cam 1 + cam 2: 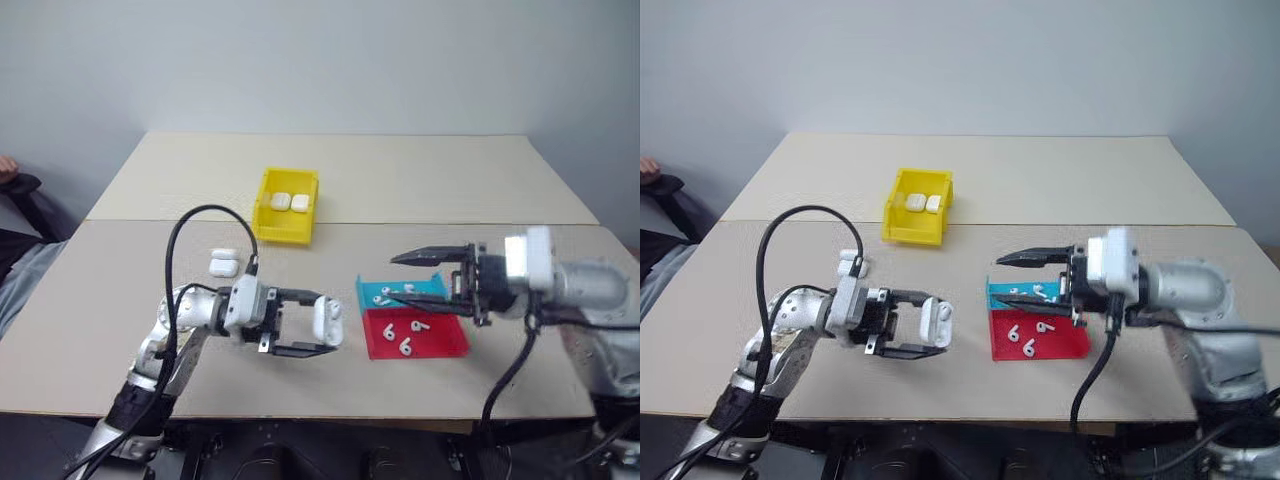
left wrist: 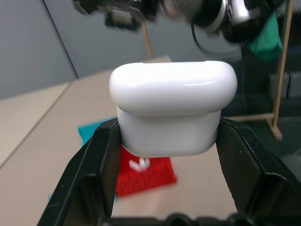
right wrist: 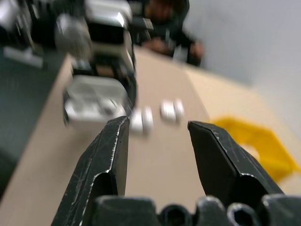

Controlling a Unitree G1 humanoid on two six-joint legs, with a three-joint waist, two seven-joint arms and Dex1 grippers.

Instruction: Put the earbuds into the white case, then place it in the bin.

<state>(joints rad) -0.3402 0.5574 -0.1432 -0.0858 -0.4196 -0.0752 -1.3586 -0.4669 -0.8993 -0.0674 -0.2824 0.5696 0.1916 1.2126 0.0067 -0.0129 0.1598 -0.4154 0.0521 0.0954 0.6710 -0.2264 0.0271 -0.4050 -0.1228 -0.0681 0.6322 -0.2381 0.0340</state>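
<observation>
The left gripper was clamped on the white case above the table, while the right gripper hovered with fingers parted and empty over the teal tray of earbuds, facing the case, the bin well behind.

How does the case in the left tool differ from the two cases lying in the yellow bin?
The held case is clamped between the left tool's fingers, above the table; the two cases lie side by side on the floor of the yellow bin. The held case sits near the front by the trays; the binned pair lies farther back. All three are small, white and rounded, but the held one is open and the binned pair shut.
</observation>
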